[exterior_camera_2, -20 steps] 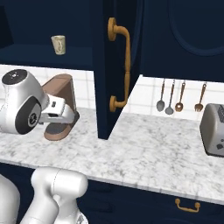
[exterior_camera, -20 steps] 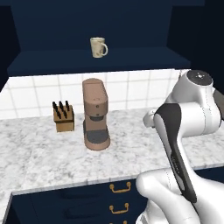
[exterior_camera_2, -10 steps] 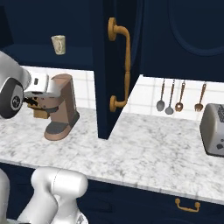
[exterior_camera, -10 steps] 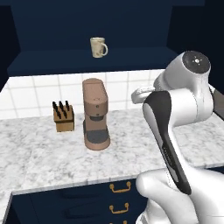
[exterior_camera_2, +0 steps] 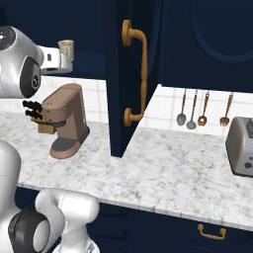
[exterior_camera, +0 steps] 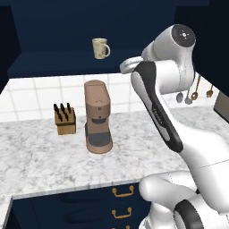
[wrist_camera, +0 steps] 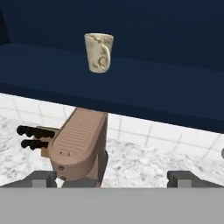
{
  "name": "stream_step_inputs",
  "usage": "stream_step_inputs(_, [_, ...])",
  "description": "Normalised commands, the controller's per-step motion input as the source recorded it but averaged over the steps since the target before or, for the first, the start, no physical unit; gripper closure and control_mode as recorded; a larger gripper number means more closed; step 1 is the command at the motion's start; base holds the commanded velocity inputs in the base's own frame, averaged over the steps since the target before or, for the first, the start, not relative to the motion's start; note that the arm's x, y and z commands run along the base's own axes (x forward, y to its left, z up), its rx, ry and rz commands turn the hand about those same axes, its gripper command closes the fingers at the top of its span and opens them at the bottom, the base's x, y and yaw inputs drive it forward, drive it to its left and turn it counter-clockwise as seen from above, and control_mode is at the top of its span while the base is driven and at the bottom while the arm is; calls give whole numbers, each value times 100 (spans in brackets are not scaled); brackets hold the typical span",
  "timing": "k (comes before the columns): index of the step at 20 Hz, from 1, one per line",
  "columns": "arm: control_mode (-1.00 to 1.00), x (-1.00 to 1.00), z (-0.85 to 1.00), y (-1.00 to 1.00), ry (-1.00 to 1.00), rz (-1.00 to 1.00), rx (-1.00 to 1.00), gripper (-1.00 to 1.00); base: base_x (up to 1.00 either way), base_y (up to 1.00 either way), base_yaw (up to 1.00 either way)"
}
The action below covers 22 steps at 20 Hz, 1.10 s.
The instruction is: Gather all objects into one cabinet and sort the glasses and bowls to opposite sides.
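- Cabinet (exterior_camera: pixel 67 62): the dark blue wall cabinet stands open, its door (exterior_camera_2: pixel 123 89) swung out toward the room with the curved brass handle (exterior_camera_2: pixel 136 74) facing the right base camera.
- Mug (exterior_camera: pixel 100 48): 1 cream speckled mug with a side handle stands upright on the cabinet shelf, alone there as far as the shelf can be seen. It seems untouched.
- Claw (wrist_camera: pixel 113 177): the 2 finger tips stand wide apart at the bottom of the hand view and hold nothing. The hand is raised to about shelf height, pointing at the mug but well short of it.
- Progress, as a judgement: early. No second cup and no bowl can be made out on the shelf or the counter, so gathering and sorting to opposite sides appear to lie ahead.
- Counter (exterior_camera: pixel 40 156): a brown coffee machine (exterior_camera: pixel 97 117) stands on the marble directly below the mug, with a knife block (exterior_camera: pixel 64 120) just beside it.
- Farther right: utensils (exterior_camera_2: pixel 202 109) hang on the tiled wall and a toaster (exterior_camera_2: pixel 241 147) sits at the edge of the right base view.
- Possible obstacles: the coffee machine's top sits close under the shelf, and the open door projects beside the arm's working space.
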Motion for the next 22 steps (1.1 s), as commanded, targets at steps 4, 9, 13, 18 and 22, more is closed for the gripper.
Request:
stream_step_inputs(4, [-100, 88, 32, 12, -3, 8, 0, -100, 0, 0, 0])
stream_step_inputs(9, [-100, 98, 0, 45, 0, 0, 0, -100, 0, 0, 0])
stream_step_inputs(13, [-100, 100, 0, 35, 0, 0, 0, -100, 0, 0, 0])
stream_step_inputs(18, [-100, 91, -4, 16, 1, 0, 0, -100, 0, 0, 0])
stream_step_inputs(22, [-100, 67, -21, 6, 5, 0, 0, -100, 0, 0, 0])
